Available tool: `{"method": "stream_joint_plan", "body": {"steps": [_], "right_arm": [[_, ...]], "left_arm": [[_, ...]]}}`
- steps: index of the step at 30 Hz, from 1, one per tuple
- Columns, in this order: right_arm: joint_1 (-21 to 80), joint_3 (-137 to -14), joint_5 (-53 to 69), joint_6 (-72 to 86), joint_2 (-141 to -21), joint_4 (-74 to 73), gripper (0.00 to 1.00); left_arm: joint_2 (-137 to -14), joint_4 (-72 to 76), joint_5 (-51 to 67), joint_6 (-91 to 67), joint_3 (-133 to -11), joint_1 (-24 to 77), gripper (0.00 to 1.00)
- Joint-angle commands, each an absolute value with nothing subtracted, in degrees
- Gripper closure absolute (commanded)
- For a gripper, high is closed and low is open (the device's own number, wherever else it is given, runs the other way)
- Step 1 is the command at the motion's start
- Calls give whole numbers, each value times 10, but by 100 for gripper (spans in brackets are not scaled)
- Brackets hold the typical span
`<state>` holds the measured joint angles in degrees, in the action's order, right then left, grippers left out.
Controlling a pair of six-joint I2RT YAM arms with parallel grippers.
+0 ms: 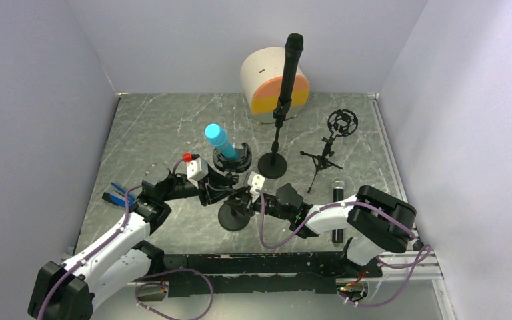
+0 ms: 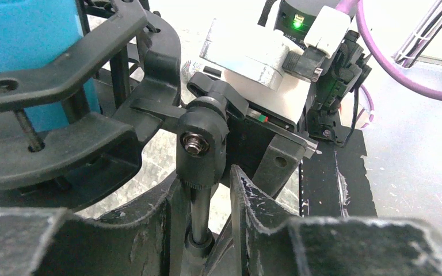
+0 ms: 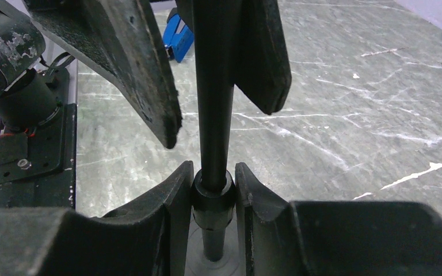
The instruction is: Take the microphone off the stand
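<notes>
A blue microphone sits tilted in a black shock mount on a short stand with a round base. It also shows in the left wrist view, with the mount around it. My left gripper stands around the stand's thin pole just under the swivel joint; the jaws are a little apart, with a gap on one side. My right gripper is lower and shut on the pole's collar, well above the base. The left gripper's fingers flank the pole above it.
A tall black microphone stands on a round-base stand behind. A white and orange cylinder is at the back. A small tripod with an empty shock mount stands right. A black microphone lies near the right arm.
</notes>
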<state>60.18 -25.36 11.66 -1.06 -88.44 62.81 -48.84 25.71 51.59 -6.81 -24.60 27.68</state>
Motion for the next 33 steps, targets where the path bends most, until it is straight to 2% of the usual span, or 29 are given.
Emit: {"method": "stream_joint_plan", "body": {"steps": [1,8,15,22,25,30,32,33], "right_arm": [[600,-270,126,-15,-893,649,82],[600,-264,119,-5,-895,660,81],[600,-264,114,-1,-899,661,81],[601,-265,111,-1,-896,657,81],[600,-265,109,-1,-896,657,81],[600,-264,107,14,-893,657,80],[600,-263,106,14,-892,658,80],[600,-263,106,13,-892,658,79]], "left_arm": [[-501,297,534,-81,-247,279,65],[-508,311,520,-87,-224,279,63],[-494,347,498,-102,-205,278,68],[-502,411,497,-137,-204,278,65],[-509,409,501,-138,-207,278,71],[-509,377,504,-122,-206,278,91],[-503,371,499,-121,-201,278,90],[-502,370,497,-122,-199,279,85]]}}
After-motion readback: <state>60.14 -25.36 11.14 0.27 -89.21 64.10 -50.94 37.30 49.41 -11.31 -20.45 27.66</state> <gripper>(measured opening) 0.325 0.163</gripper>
